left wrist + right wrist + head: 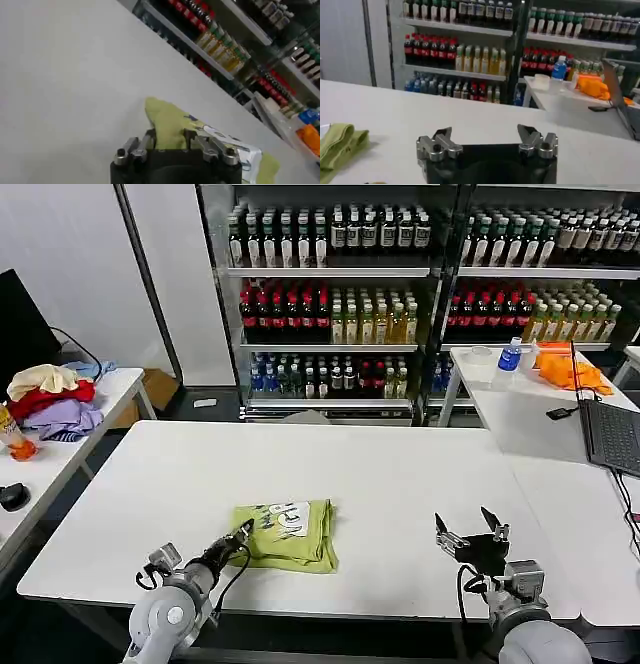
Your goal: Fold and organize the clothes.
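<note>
The clothes are one lime yellow-green T-shirt point(290, 536), folded into a small rectangle with a whitish print on top, lying near the front of the white table point(400, 474). My left gripper point(243, 533) is at the shirt's left edge, touching it. In the left wrist view the T-shirt point(170, 120) fills the gap between the fingers, and the left gripper point(169, 137) is shut on that edge. My right gripper point(470, 526) hovers open to the right of the shirt, well apart from it. In the right wrist view the right gripper point(484, 134) holds nothing, and the T-shirt point(337, 145) lies off to one side.
A heap of cream, red and lilac garments point(50, 399) sits on the left side table. On the right table lie an orange cloth point(565, 369), a blue bottle point(510, 354) and a laptop point(612, 434). Drink shelves point(330, 304) stand behind.
</note>
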Motion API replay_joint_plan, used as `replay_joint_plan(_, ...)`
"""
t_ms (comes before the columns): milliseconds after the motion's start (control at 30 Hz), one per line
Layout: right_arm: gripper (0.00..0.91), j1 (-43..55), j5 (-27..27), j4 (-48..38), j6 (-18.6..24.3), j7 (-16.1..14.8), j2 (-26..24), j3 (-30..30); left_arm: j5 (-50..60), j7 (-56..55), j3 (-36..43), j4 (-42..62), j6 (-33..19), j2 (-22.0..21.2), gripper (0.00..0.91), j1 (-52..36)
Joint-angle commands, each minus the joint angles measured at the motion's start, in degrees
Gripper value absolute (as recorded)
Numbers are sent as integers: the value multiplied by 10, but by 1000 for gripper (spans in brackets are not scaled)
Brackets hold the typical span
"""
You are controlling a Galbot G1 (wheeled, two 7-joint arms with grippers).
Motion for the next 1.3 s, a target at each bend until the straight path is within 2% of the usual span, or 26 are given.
replay_joint_plan(33, 907, -4, 0, 5, -1, 0, 1, 2, -84, -1, -21, -19, -10, -6, 20, 5)
replay_joint_plan(233, 907, -12, 0, 14, -2, 1, 1, 8, -144, -4, -71, -71, -10, -2, 20, 16)
replay_joint_plan(367, 907, -17, 1, 17, -1, 1, 2, 13, -158, -1, -138, -100, 4, 39, 10, 23)
replay_joint_plan(533, 907, -3, 11, 16, -1, 0, 1, 15, -152, 17, -245, -79, 27, 189, 10, 15)
replay_joint_plan(733, 907, 31, 16, 7, 1, 0, 5, -2, -120, 91, -335, -12, 45, 436, 10, -11)
replay_joint_plan(833, 907, 37, 19, 7, 3, 0, 9, -4, -53, 112, -331, -9, 44, 473, 10, 0)
replay_joint_plan(900, 907, 38, 21, 6, 4, -1, 12, -4, -14, 104, -311, -45, 36, 461, 20, 15)
replay_joint_plan(967, 907, 34, 20, 7, 6, -1, 15, -4, 61, 94, -270, -105, 19, 428, 20, 51)
replay_joint_plan(1000, 907, 31, 19, 7, 8, -2, 16, -4, 111, 92, -250, -133, 8, 405, 10, 80)
replay_joint_plan(1033, 907, 26, 18, 8, 11, -3, 16, -2, 198, 94, -206, -160, -14, 363, 10, 118)
replay_joint_plan(1067, 907, 24, 18, 8, 12, -3, 16, 0, 240, 98, -176, -160, -33, 344, 20, 123)
replay_joint_plan(1133, 907, 16, 17, 9, 13, -3, 17, 7, 395, 99, -75, -132, -76, 279, 10, 126)
replay_joint_plan(1233, 907, 3, 17, 14, 14, -2, 17, 13, 493, 95, -14, -78, -122, 225, 10, 115)
replay_joint_plan(1300, 907, -3, 17, 17, 15, -3, 15, 17, 522, 93, 3, -61, -140, 212, 10, 108)
